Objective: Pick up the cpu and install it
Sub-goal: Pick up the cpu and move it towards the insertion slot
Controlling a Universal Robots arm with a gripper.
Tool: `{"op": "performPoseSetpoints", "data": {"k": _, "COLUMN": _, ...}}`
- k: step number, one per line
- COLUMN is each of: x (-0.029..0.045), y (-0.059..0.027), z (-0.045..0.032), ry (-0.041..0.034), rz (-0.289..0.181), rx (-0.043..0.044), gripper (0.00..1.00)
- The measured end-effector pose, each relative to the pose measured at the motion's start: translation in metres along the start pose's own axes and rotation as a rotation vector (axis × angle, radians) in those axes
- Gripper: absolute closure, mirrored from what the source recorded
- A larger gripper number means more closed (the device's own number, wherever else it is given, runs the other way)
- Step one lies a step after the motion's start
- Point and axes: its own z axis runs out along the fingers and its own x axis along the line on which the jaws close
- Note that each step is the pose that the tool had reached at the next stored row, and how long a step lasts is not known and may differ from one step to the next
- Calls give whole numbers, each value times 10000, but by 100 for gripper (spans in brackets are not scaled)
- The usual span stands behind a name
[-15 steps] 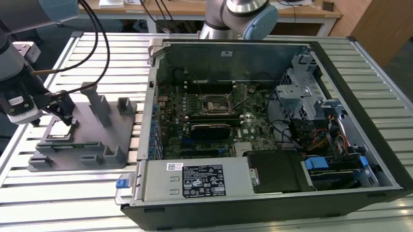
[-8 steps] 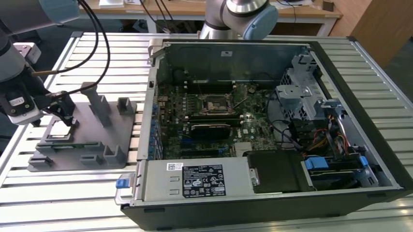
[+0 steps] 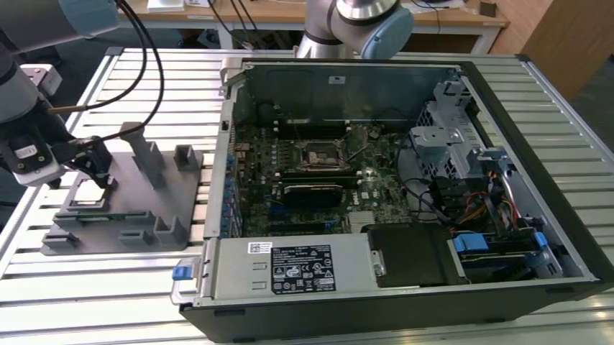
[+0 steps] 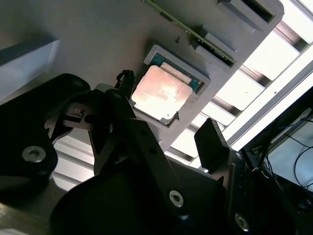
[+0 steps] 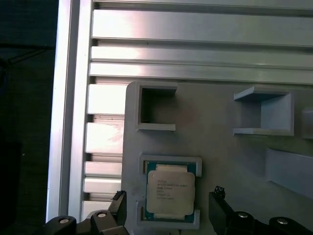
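On the exterior view's left, the gripper (image 3: 99, 175) hangs low over the grey tray (image 3: 144, 230), which rests on the slatted metal table (image 3: 96, 295). The cpu (image 3: 86, 192) lies flat in a shallow square pocket at the left part of that tray, right beneath the fingers.

In the first wrist view the cpu (image 5: 170, 192) sits silver side up in its pocket, with the gripper (image 5: 168, 198) spread wide around it. One black fingertip (image 5: 119, 200) stands off one edge of the pocket and the other off the opposite edge. Both are clear of the chip and nothing is clamped between them. The second wrist view shows the same, with the cpu (image 4: 161, 93) between the two parted fingers (image 4: 210, 139) and a gap on each side. Upright posts and open boxes of the tray stand just to the right of the pocket.

Further right, just beside the tray, the open computer case (image 3: 384, 316) lies on its side. The motherboard (image 3: 374, 187) is exposed inside, and the black square socket (image 3: 320, 154) near its middle is well apart from the cpu. At the case's right end are cables and a metal drive cage (image 3: 441, 140).
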Motion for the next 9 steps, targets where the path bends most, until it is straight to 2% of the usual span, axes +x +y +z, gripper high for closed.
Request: {"op": "performPoseSetpoints", "data": {"k": 9, "x": -18, "y": -3, "z": 31, "ry": 1, "rz": -1, "rx": 6, "gripper": 24}}
